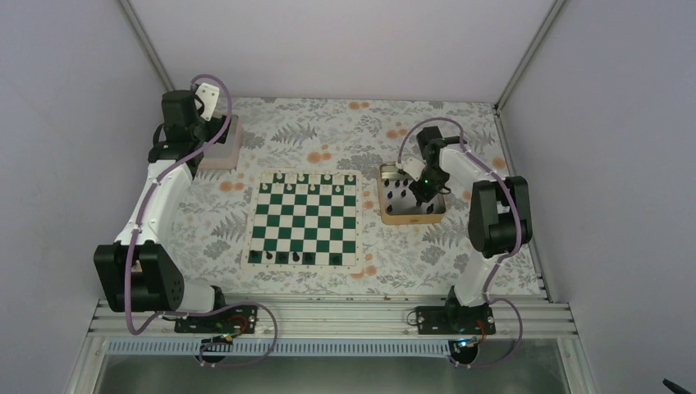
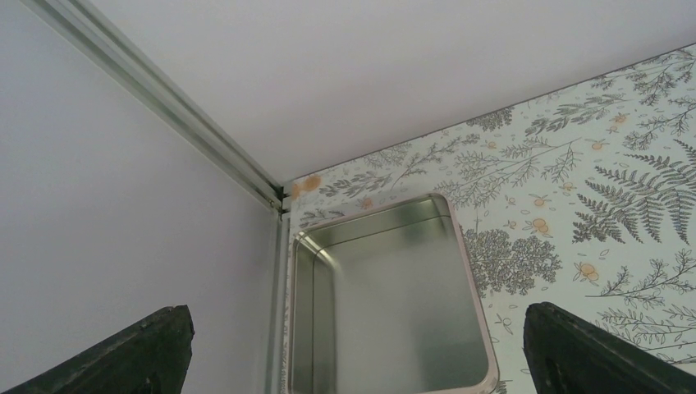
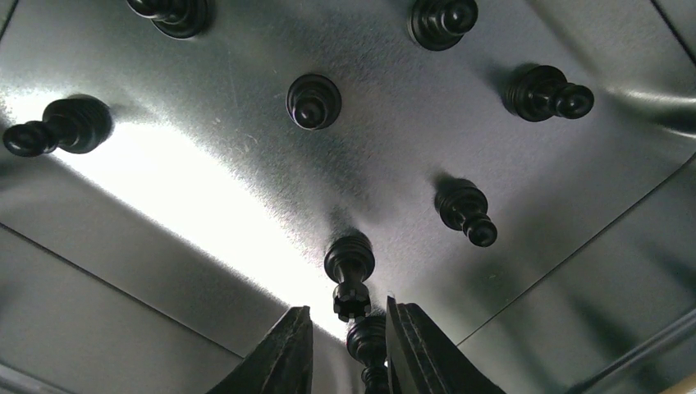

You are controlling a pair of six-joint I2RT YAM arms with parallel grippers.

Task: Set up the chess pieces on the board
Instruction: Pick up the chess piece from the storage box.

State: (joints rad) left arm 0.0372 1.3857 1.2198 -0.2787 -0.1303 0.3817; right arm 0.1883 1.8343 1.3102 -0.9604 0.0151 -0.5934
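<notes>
Right gripper [image 3: 345, 327] | found part-open astride piece [image 3: 367, 338], not yet clamped | judged light, rigid, slippery | hold advised at stem

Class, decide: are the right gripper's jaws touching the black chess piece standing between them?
Cannot tell. In the right wrist view the chess piece stands between the right gripper's jaws: a gap on one side, merged dark outlines on the other.

The floral worktop [image 1: 328, 131] carries two trays: a gold-rimmed metal tray [image 1: 406, 218] right of its middle, and a pale pink tray [image 1: 232, 152] at its far left corner, against the white walls.
</notes>
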